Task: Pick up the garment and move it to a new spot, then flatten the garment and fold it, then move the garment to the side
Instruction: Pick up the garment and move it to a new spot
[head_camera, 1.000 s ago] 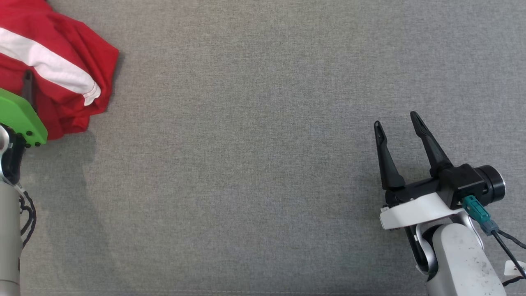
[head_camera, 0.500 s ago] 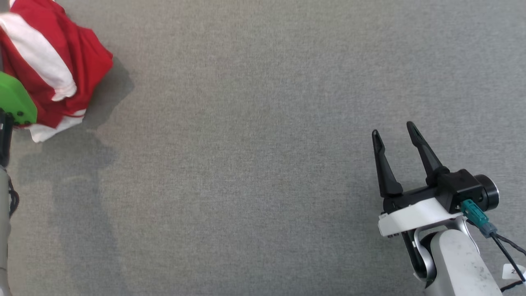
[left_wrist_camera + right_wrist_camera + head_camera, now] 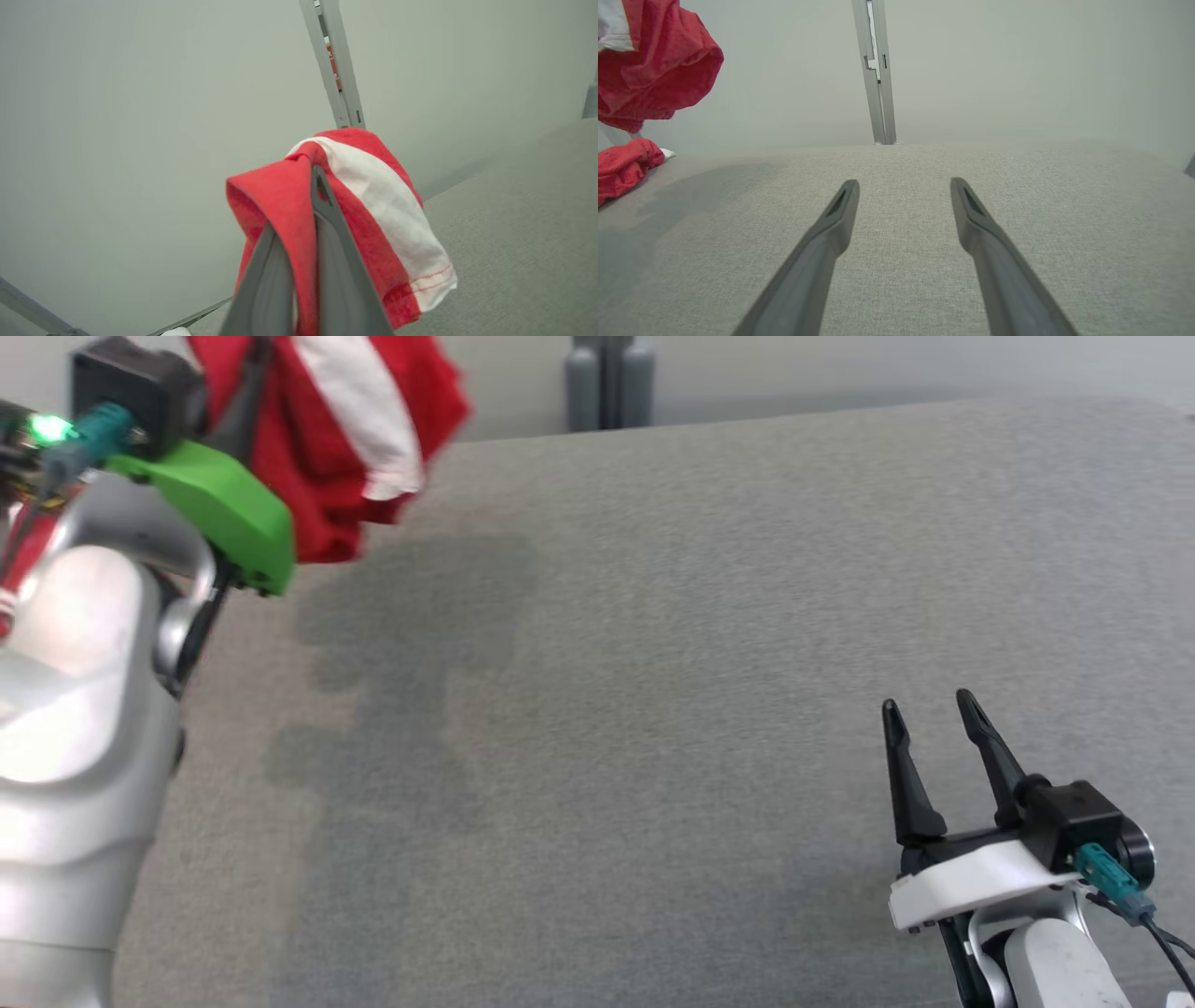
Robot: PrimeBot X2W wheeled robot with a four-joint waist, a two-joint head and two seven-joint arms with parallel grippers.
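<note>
Where the left gripper [image 3: 316, 182] sits high at the far left, its fingers are clamped on a fold of the red garment [image 3: 317, 476] with a white stripe. The bunched cloth hangs from them above the far left edge of the grey bench [image 3: 653, 663], its shadow on the fabric beneath. A grey post [image 3: 607, 378] stands beyond the far edge. At the near right, the right gripper [image 3: 926, 702] hovers low over the bench, fingers apart.

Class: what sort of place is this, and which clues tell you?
Likely a robotics test room: a grey fabric-covered table, a bare wall with a metal upright, and a red garment.
</note>
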